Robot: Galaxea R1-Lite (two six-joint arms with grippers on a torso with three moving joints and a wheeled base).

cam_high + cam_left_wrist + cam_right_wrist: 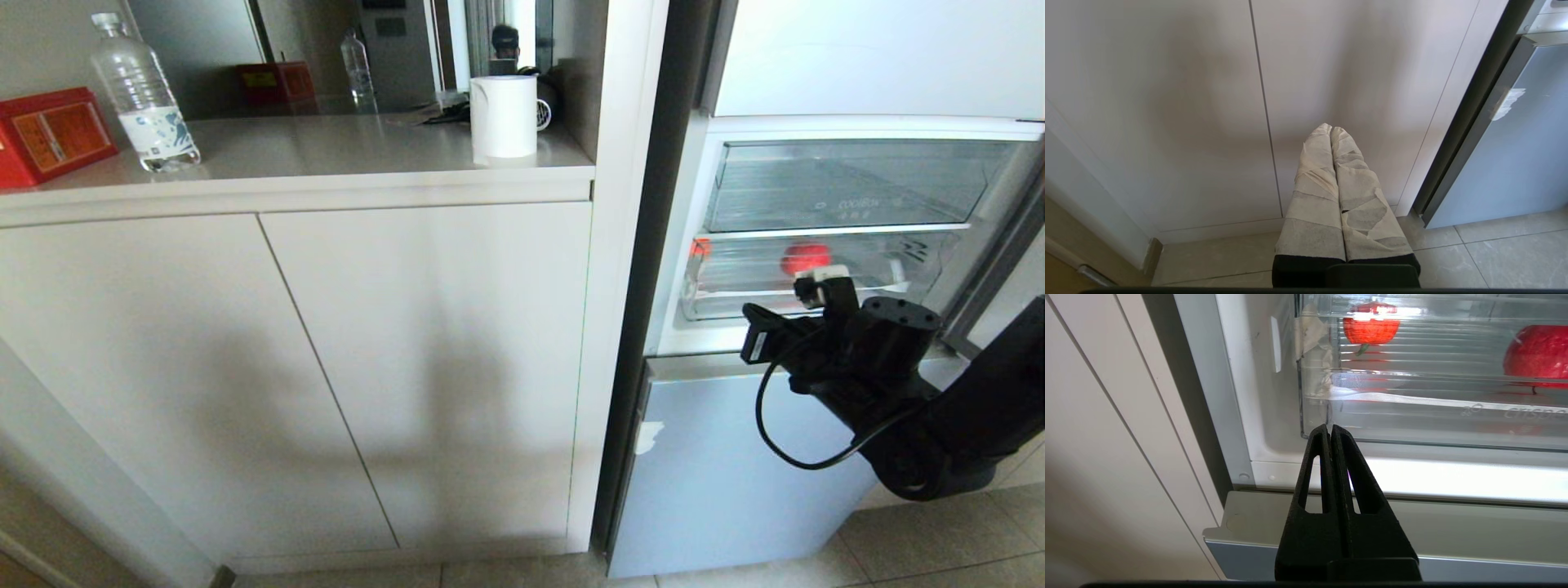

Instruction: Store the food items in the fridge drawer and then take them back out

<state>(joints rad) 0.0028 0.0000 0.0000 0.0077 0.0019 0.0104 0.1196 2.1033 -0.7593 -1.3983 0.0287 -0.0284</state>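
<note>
My right gripper (1331,430) hangs just in front of the fridge drawer (1433,428), near its left front corner, with the jaws pressed flat together and holding nothing. My left gripper (1331,130) is parked low in front of the cupboard doors (286,367), jaws also closed and empty.

Both food items sit inside the drawer: one tomato (1370,326) towards the back on the left, a red apple (1539,355) further right and nearer the front. In the head view only one red shape (804,257) shows clearly, with my wrist partly in front of it.

The drawer looks pushed in, so I judge storing is done and the step now is getting it open again. To do that well I should slip my closed jaws under or behind the thick clear front lip, close to the middle instead of at this corner, so the drawer slides straight and does not bind. A slow, level pull matters: the tomato and apple are round and the ribbed floor is slick, so a jerk could send them rolling. I must also keep clear of the pale blue door (735,465) below.
</note>
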